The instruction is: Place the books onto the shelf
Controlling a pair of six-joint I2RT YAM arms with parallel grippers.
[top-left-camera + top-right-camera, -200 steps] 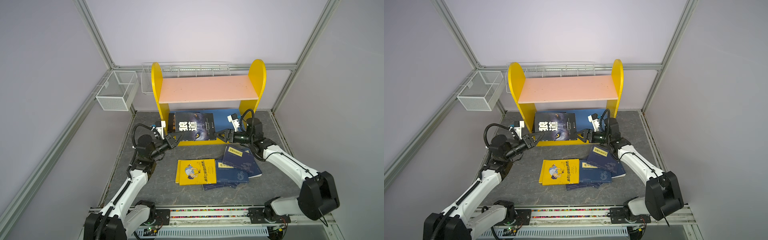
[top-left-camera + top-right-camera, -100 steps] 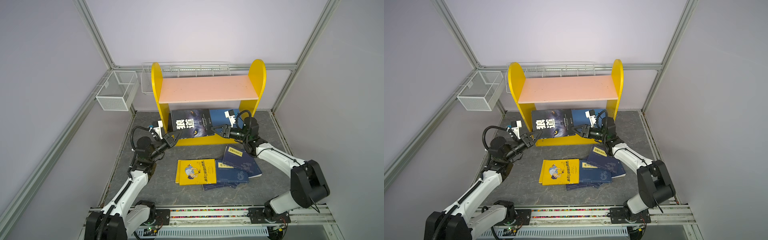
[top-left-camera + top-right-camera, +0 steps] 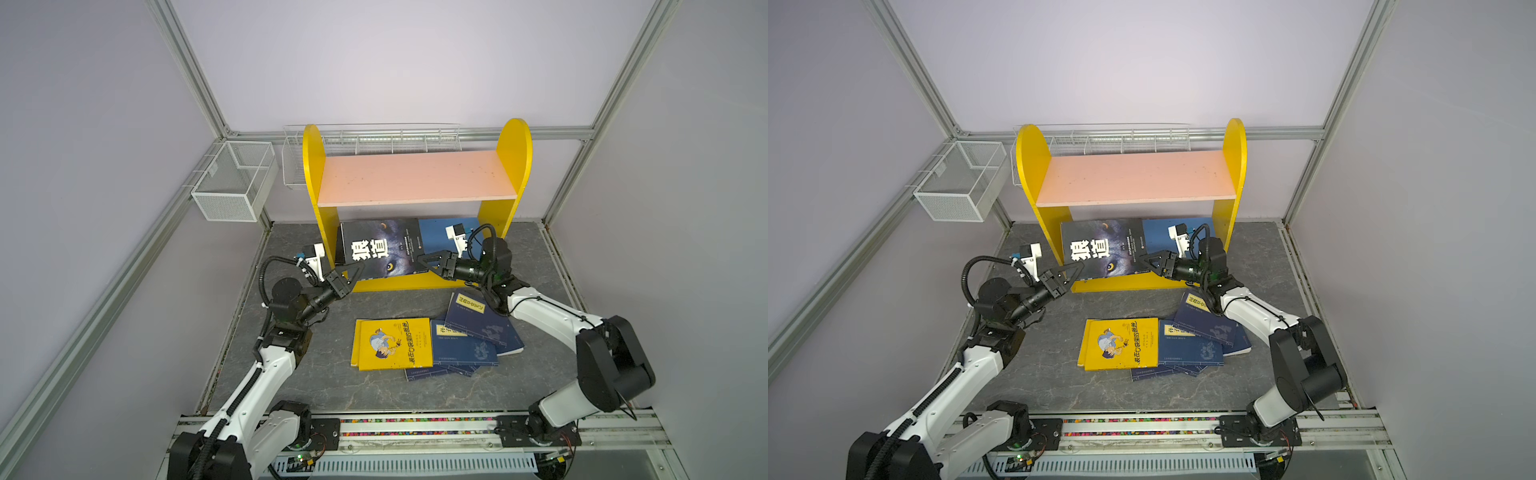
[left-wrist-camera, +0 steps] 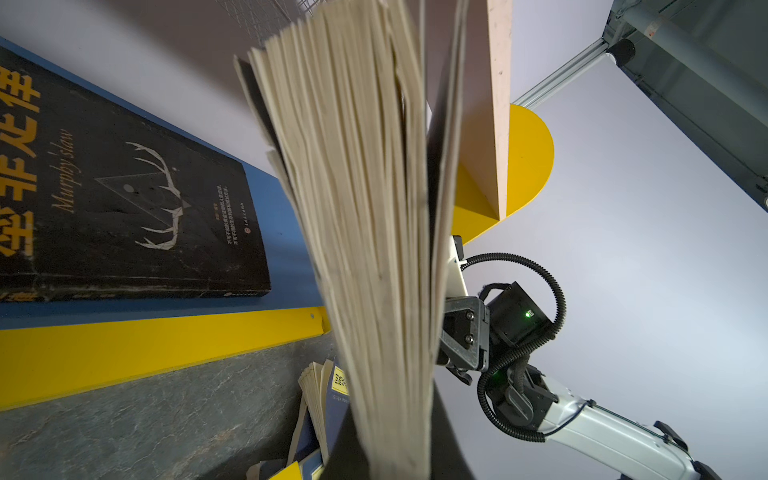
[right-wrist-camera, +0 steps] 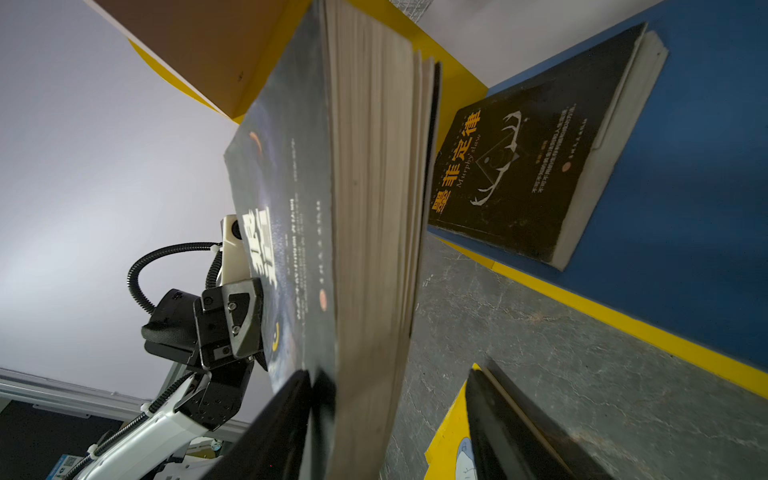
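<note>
A dark book with a wolf's eyes (image 3: 380, 249) (image 3: 1100, 249) stands tilted at the front of the shelf (image 3: 415, 178), above its blue lower board (image 3: 436, 232). My left gripper (image 3: 351, 274) (image 4: 395, 440) is shut on the book's lower left corner. At the book's right edge my right gripper (image 3: 424, 262) (image 5: 390, 415) is open. One of its fingers lies on the cover and the other stands apart from the pages. A black book with orange characters (image 5: 519, 166) (image 4: 124, 199) lies flat on the blue board. Yellow books (image 3: 392, 343) and navy books (image 3: 478, 320) lie on the floor.
A white wire-mesh basket (image 3: 232, 180) hangs on the left wall, and a long one (image 3: 374, 135) runs behind the shelf. The pink upper board is bare. The arms' base rail (image 3: 415, 428) runs along the front edge.
Both grippers have carried the wolf book slightly back toward the lower board. The right arm's elbow has swung in, and the right jaws have come loose from the book.
</note>
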